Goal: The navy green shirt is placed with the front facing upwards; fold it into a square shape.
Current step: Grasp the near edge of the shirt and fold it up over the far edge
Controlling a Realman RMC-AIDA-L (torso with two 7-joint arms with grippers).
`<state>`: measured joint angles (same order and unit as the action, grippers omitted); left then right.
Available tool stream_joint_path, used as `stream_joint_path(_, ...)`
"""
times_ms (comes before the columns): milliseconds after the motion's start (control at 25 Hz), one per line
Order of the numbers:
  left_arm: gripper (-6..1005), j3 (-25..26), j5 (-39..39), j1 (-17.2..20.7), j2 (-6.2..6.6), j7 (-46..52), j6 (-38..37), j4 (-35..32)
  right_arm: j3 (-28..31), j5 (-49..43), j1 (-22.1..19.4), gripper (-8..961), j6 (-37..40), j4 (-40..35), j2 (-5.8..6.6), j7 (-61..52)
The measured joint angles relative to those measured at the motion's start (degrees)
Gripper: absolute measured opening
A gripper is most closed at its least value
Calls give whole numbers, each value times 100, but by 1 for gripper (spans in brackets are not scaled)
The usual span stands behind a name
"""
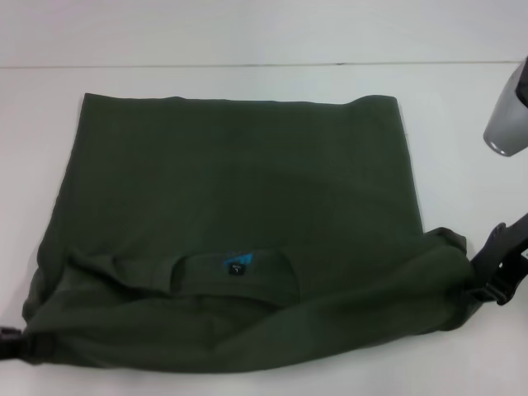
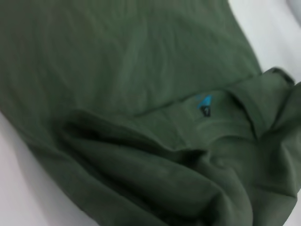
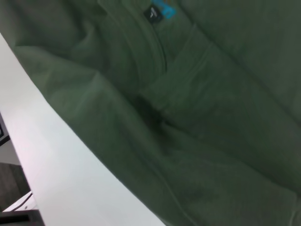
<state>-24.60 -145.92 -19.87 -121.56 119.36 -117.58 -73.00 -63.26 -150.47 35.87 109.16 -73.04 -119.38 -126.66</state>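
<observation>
The navy green shirt (image 1: 239,214) lies folded on the white table (image 1: 247,41), blue neck label (image 1: 238,264) showing. The left gripper (image 1: 10,342) and right gripper (image 1: 499,268) sit at its near corners; both clamp cloth

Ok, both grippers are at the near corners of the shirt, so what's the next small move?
Probably carry both corners forward toward the far hem: the left gripper and right gripper sit at the near corners of the navy green shirt, whose near edge is bunched.

Plain white table (image 1: 247,33), dark floor (image 3: 9,181) beyond its edge.
</observation>
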Motion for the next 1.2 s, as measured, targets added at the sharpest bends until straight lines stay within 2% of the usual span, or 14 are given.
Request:
stream_joint_path(200, 99, 293, 300, -116, 109, 31, -62, 128, 246, 168, 21, 56, -65, -157, 4, 108)
stream_joint_path(400, 98, 465, 564, -303, 148, 40, -5, 376, 454, 288, 15, 55, -402, -271, -2, 206)
stream_joint_path(720, 98, 782, 1212, -610, 268, 48, 554, 1199, 659, 528, -52, 55, -1178, -240, -19, 327)
stream_joint_path(1200, 99, 706, 2009, -831, 154, -525, 1653, 1955, 621, 906, -227, 55, -2578, 86, -44, 450)
